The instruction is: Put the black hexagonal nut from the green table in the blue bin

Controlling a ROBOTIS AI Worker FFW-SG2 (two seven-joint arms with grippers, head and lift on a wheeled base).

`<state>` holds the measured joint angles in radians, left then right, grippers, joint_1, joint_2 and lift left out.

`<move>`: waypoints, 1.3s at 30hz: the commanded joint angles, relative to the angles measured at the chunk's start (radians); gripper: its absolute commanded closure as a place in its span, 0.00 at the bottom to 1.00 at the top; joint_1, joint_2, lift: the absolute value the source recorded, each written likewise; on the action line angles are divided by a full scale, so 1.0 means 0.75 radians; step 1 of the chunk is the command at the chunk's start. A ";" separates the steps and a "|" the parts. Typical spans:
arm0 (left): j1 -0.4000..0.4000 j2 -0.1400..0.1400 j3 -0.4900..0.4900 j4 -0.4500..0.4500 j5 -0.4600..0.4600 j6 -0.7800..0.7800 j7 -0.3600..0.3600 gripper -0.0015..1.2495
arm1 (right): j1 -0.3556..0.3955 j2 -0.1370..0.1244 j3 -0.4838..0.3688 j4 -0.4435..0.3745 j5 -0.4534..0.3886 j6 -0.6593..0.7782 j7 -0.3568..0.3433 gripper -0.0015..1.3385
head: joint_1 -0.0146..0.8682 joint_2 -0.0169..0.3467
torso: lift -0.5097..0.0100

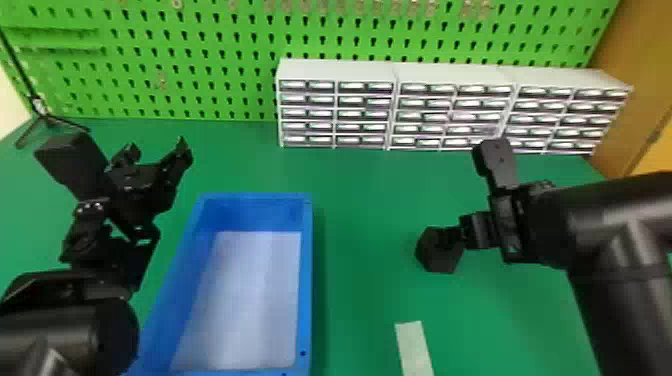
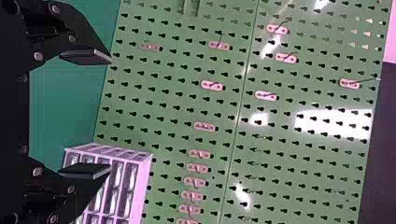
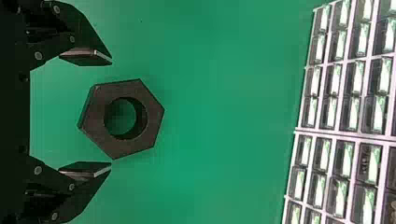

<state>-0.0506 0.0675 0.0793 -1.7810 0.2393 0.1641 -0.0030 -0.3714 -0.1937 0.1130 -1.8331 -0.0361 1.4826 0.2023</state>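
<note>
One nut [image 1: 445, 264] flat on table [image 1: 360, 200], bin's [image 1: 307, 280] 3 o'clock, head view | right gripper [image 1: 452, 238]: by nut, jaws wide open, nothing gripped | left gripper [image 1: 158, 150]: bin's 11 o'clock, jaws wide open, nothing gripped | pale strip [image 1: 415, 347]: bin's 4 o'clock

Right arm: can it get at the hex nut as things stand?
Looks like yes. The right gripper is open near the black hexagonal nut, which sits on the green table, lined up with the finger gap; I see nothing blocking.
</note>
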 commanded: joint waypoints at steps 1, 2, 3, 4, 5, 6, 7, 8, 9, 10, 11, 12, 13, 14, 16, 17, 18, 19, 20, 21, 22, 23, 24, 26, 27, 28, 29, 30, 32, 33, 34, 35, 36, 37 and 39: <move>0.000 0.000 0.001 0.000 0.000 0.000 0.000 0.35 | -0.016 0.005 0.015 0.051 0.009 -0.032 0.000 0.35 | 0.80 0.07 | 0.79; 0.000 0.000 0.001 0.000 0.000 0.000 0.002 0.35 | -0.020 0.005 0.019 0.055 0.013 -0.036 0.000 0.35 | 0.80 0.07 | 0.79; 0.000 0.000 0.001 0.000 0.000 0.000 0.000 0.35 | -0.026 0.005 0.023 0.067 0.015 -0.042 -0.002 0.35 | 0.80 0.07 | 0.79; 0.000 0.000 0.001 0.000 0.000 0.000 0.000 0.35 | -0.028 0.005 0.025 0.076 0.015 -0.048 0.000 0.35 | 0.80 0.07 | 0.79; 0.000 0.000 0.001 0.000 0.000 0.000 0.000 0.35 | -0.033 0.005 0.029 0.088 0.015 -0.054 0.000 0.35 | 0.80 0.07 | 0.79; 0.000 0.000 0.001 0.000 0.000 0.000 0.000 0.35 | -0.037 0.005 0.031 0.094 0.015 -0.058 0.000 0.35 | 0.80 0.07 | 0.79; 0.000 0.000 0.001 0.000 0.000 0.000 0.000 0.35 | -0.039 0.005 0.035 0.100 0.015 -0.064 0.000 0.35 | 0.80 0.07 | 0.79; 0.000 0.000 0.001 0.000 0.000 0.000 0.000 0.35 | -0.043 0.005 0.040 0.112 0.015 -0.075 0.000 0.35 | 0.80 0.07 | 0.79; 0.002 0.000 0.001 0.000 0.000 0.000 0.000 0.35 | -0.045 0.007 0.044 0.125 0.013 -0.083 0.000 0.35 | 0.80 0.07 | 0.79; 0.002 0.002 0.001 0.000 0.000 0.000 0.000 0.35 | -0.049 0.007 0.046 0.137 0.011 -0.089 0.000 0.35 | 0.80 0.07 | 0.79; 0.002 0.000 0.001 0.000 0.000 0.000 0.000 0.35 | -0.053 0.009 0.048 0.155 0.009 -0.097 0.000 0.35 | 0.80 0.07 | 0.79; 0.002 0.002 0.001 0.000 0.000 0.000 0.000 0.35 | -0.055 0.011 0.052 0.166 0.009 -0.105 0.000 0.35 | 0.80 0.07 | 0.79; 0.002 0.002 0.001 0.000 0.000 0.000 0.000 0.35 | -0.057 0.011 0.056 0.176 0.009 -0.114 0.000 0.35 | 0.80 0.07 | 0.79; 0.000 0.000 0.001 0.000 0.000 0.000 0.000 0.35 | -0.059 0.011 0.062 0.186 0.009 -0.122 0.002 0.35 | 0.80 0.07 | 0.79; 0.000 0.002 0.001 0.000 0.000 0.000 0.000 0.35 | -0.065 0.013 0.074 0.211 0.009 -0.140 0.002 0.35 | 0.80 0.07 | 0.79; 0.002 0.002 0.001 0.000 0.000 0.000 0.000 0.35 | -0.067 0.013 0.078 0.221 0.009 -0.146 0.002 0.35 | 0.80 0.07 | 0.79; 0.000 0.002 0.001 0.000 0.000 0.000 0.000 0.35 | -0.069 0.015 0.084 0.231 0.009 -0.154 0.004 0.35 | 0.80 0.07 | 0.79; 0.000 0.002 0.001 0.000 0.000 0.000 0.000 0.35 | -0.071 0.015 0.089 0.241 0.009 -0.165 0.004 0.35 | 0.80 0.07 | 0.79; 0.002 0.002 0.001 0.000 0.000 0.000 0.000 0.35 | -0.073 0.017 0.091 0.250 0.009 -0.175 0.008 0.35 | 0.80 0.07 | 0.79; 0.002 0.002 0.001 0.000 -0.002 0.000 0.000 0.35 | -0.073 0.017 0.095 0.264 0.009 -0.191 0.015 0.35 | 0.80 0.07 | 0.79; 0.002 0.002 0.001 0.000 -0.002 0.000 0.000 0.35 | -0.078 0.019 0.095 0.274 0.009 -0.201 0.025 0.35 | 0.80 0.07 | 0.79; 0.002 0.002 0.001 0.000 -0.002 0.000 0.000 0.35 | -0.080 0.021 0.095 0.288 0.009 -0.212 0.037 0.35 | 0.80 0.07 | 0.79; 0.002 0.002 0.001 0.000 0.000 0.000 0.000 0.35 | -0.084 0.023 0.095 0.299 0.011 -0.218 0.043 0.35 | 0.80 0.07 | 0.79; 0.002 0.002 0.001 0.000 -0.002 0.000 0.000 0.35 | -0.092 0.023 0.103 0.317 0.024 -0.230 0.055 0.35 | 0.80 0.07 | 0.79; 0.002 0.002 0.001 0.000 0.000 0.000 0.000 0.35 | -0.096 0.025 0.107 0.323 0.030 -0.234 0.062 0.35 | 0.80 0.07 | 0.79; 0.002 0.002 0.001 0.000 -0.002 0.000 0.000 0.35 | -0.098 0.025 0.107 0.327 0.032 -0.238 0.068 0.35 | 0.80 0.07 | 0.79; 0.002 0.002 0.001 0.000 -0.002 0.000 0.000 0.35 | -0.100 0.027 0.109 0.337 0.040 -0.246 0.076 0.35 | 0.80 0.07 | 0.79; 0.002 0.002 0.001 0.000 -0.002 0.000 0.000 0.35 | -0.100 0.029 0.109 0.344 0.044 -0.255 0.086 0.35 | 0.80 0.07 | 0.79; 0.002 0.002 0.003 0.000 -0.002 0.000 0.000 0.35 | -0.100 0.031 0.103 0.356 0.048 -0.267 0.100 0.35 | 0.80 0.07 | 0.79; 0.002 0.002 0.003 0.000 -0.002 0.000 0.000 0.35 | -0.098 0.033 0.099 0.364 0.052 -0.271 0.107 0.35 | 0.80 0.07 | 0.79; 0.002 0.002 0.003 0.000 -0.002 0.000 0.000 0.35 | -0.098 0.035 0.099 0.368 0.058 -0.275 0.111 0.35 | 0.80 0.07 | 0.79; 0.002 0.002 0.003 0.000 -0.002 0.000 0.000 0.35 | -0.098 0.037 0.099 0.374 0.065 -0.281 0.119 0.35 | 0.80 0.07 | 0.79; 0.002 0.002 0.003 0.000 -0.002 0.000 0.000 0.35 | -0.096 0.039 0.099 0.378 0.071 -0.285 0.123 0.35 | 0.80 0.07 | 0.79; 0.002 0.002 0.003 0.000 -0.002 0.000 0.000 0.35 | -0.094 0.039 0.097 0.385 0.073 -0.289 0.131 0.35 | 0.80 0.07 | 0.79; 0.002 0.002 0.003 0.000 -0.002 0.002 0.000 0.35 | -0.092 0.041 0.095 0.397 0.081 -0.304 0.148 0.35 | 0.80 0.07 | 0.79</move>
<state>-0.0491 0.0690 0.0811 -1.7809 0.2377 0.1642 -0.0029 -0.4447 -0.1657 0.1870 -1.5521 0.0130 1.2709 0.3003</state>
